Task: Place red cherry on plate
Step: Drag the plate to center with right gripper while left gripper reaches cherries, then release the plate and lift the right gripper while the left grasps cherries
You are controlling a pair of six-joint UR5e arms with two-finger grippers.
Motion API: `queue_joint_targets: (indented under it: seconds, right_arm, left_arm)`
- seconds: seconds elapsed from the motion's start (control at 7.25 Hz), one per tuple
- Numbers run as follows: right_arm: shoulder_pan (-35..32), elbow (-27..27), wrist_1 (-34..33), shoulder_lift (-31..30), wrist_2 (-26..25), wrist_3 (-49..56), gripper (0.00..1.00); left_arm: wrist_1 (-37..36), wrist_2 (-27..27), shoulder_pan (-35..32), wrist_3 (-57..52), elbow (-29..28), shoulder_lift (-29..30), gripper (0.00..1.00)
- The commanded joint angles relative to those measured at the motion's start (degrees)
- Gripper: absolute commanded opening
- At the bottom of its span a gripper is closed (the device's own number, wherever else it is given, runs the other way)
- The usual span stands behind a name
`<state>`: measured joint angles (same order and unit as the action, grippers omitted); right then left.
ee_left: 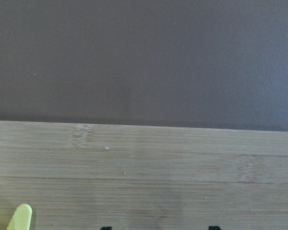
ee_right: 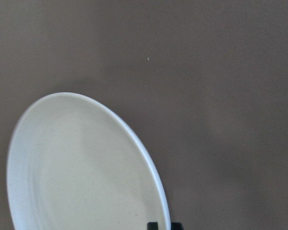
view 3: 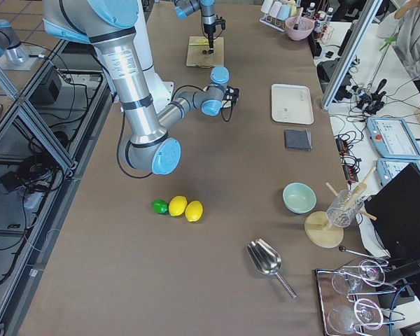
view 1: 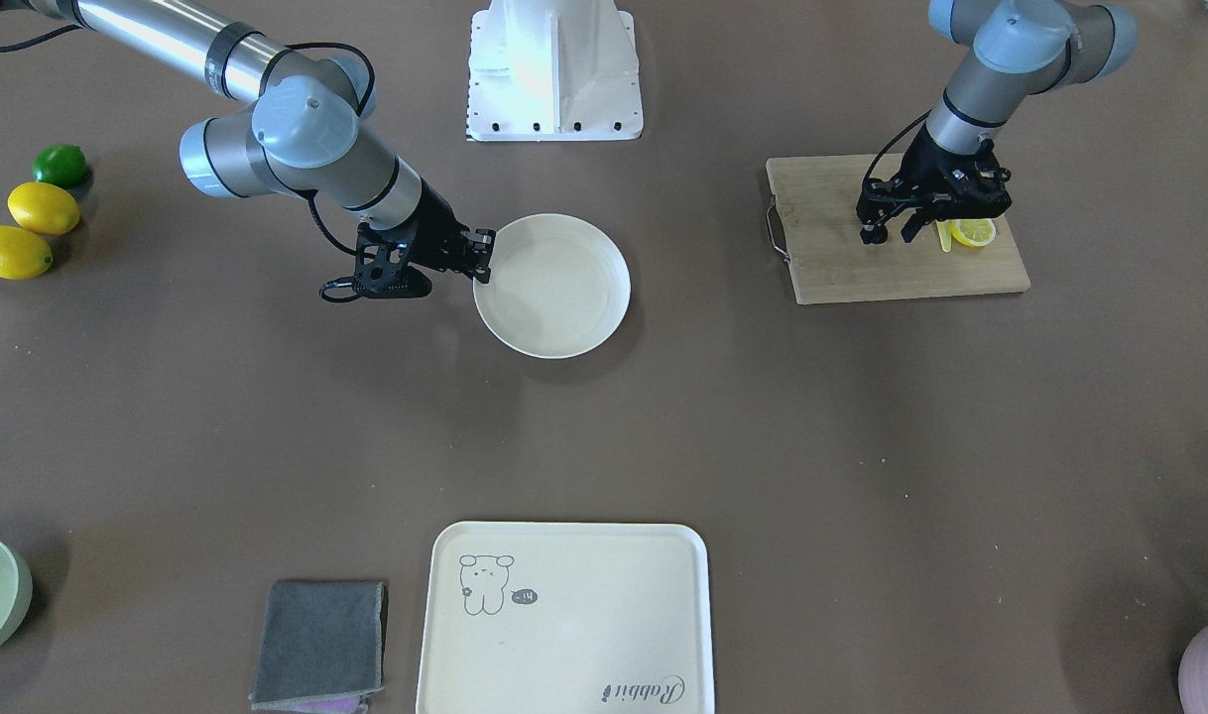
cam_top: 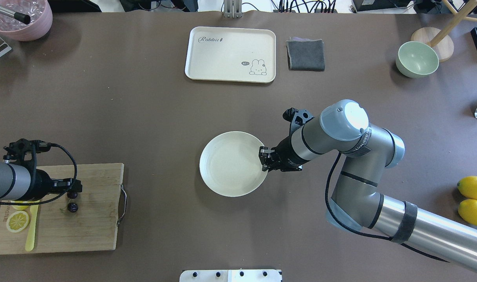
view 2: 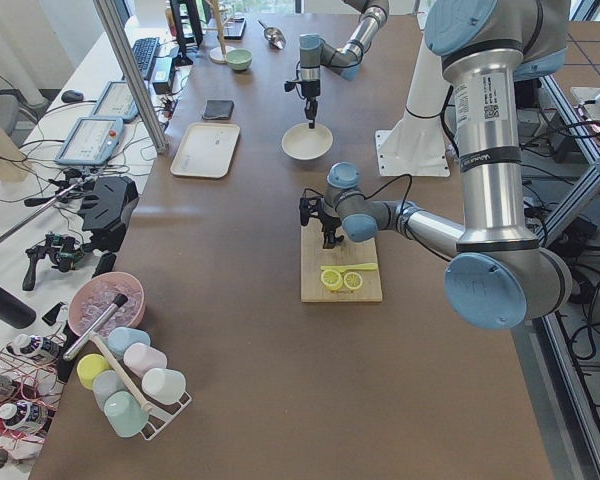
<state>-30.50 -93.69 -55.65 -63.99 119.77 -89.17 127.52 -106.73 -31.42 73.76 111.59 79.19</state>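
1. Nearest the robot, the tiny dark-maroon twin red cherry (cam_top: 73,207) lies on the bamboo cutting board (cam_top: 89,231), beneath the spread-fingered left gripper (view 1: 887,234). It is probably light and prone to rolling, so you should pinch one fruit gently.
2. The right gripper (cam_top: 264,158) pinches the rim of the round cream plate (cam_top: 226,172).
3. The cream rectangular tray (cam_top: 223,55), farthest off, reads "Rabbit".

The left claw (view 1: 887,230) hangs over a bamboo cutting board (cam_top: 85,219) with a wire handle. A lemon slice (cam_top: 18,221) and a yellow-green plastic knife (cam_top: 30,231) lie on the board, nearer the robot than the claw. Well beyond the right claw (cam_top: 264,158), at the table's far side, a cream rabbit tray (cam_top: 223,55) sits just beside a folded gray cloth (cam_top: 306,55). A pale green bowl (cam_top: 417,58) stands farther off to that claw's right. Two lemons (cam_top: 473,188) and a lime (view 1: 60,164) are out on the same side, closer to the robot.
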Motion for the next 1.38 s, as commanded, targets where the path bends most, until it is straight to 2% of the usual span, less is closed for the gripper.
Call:
queue_joint_targets:
  seconds: [0.0, 0.14, 0.41, 0.69, 0.83, 0.97, 1.1, 1.24]
  right_arm:
    - [-0.25, -0.35, -0.33, 0.54, -1.99, -0.04, 1.0]
    - [-1.48, -0.44, -0.42, 0.54, -1.74, -0.04, 1.0]
    - [-3.15, -1.05, -0.6, 0.01, -1.38, -0.13, 1.0]
    - [-7.17, -2.71, -1.73, -2.08, 1.06, -0.04, 1.0]
    - [-12.16, -6.21, -7.48, -3.67, 4.47, 0.83, 1.0]
    - [-18.56, -8.77, -13.63, -4.38, 9.03, 4.84, 1.0]
    - [-22.37, -10.18, -15.26, -7.87, 10.99, 13.41, 1.0]
    - [-26.06, -10.63, -15.28, -13.29, 11.27, 21.15, 1.0]
  left_arm:
    - [0.1, -0.06, 0.39, -0.02, 0.03, 0.0, 0.47]
    - [0.1, -0.06, 0.74, -0.02, 0.03, 0.0, 0.37]
    - [0.1, 0.03, 1.89, 0.07, 0.12, 0.0, 0.29]
    - [0.01, -0.06, 1.8, 0.07, 1.08, -0.09, 0.11]
    - [-0.16, -0.67, 1.45, 0.07, 2.57, 0.44, 0.1]
    - [-1.47, -2.68, 1.1, 0.15, 5.1, 2.18, 0.11]
    - [-5.05, -3.05, 0.66, 0.33, 5.13, 6.98, 0.11]
    - [-13.01, -3.14, -0.04, 0.24, 5.04, 15.39, 0.11]
